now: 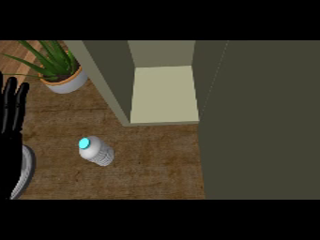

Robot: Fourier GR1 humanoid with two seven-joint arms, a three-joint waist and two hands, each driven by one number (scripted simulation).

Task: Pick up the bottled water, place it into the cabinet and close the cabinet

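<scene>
Bottled water between potted plant and open cabinet

One water bottle, one potted plant, one cabinet, one robot hand.

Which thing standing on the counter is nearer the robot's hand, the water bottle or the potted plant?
The potted plant: its leaves reach almost to the open left hand, while the bottle stands farther right.

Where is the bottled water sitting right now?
In the head view the bottled water stands on the counter, left of centre, below the potted plant and in front of the open cabinet, just right of the resting left hand.
</scene>
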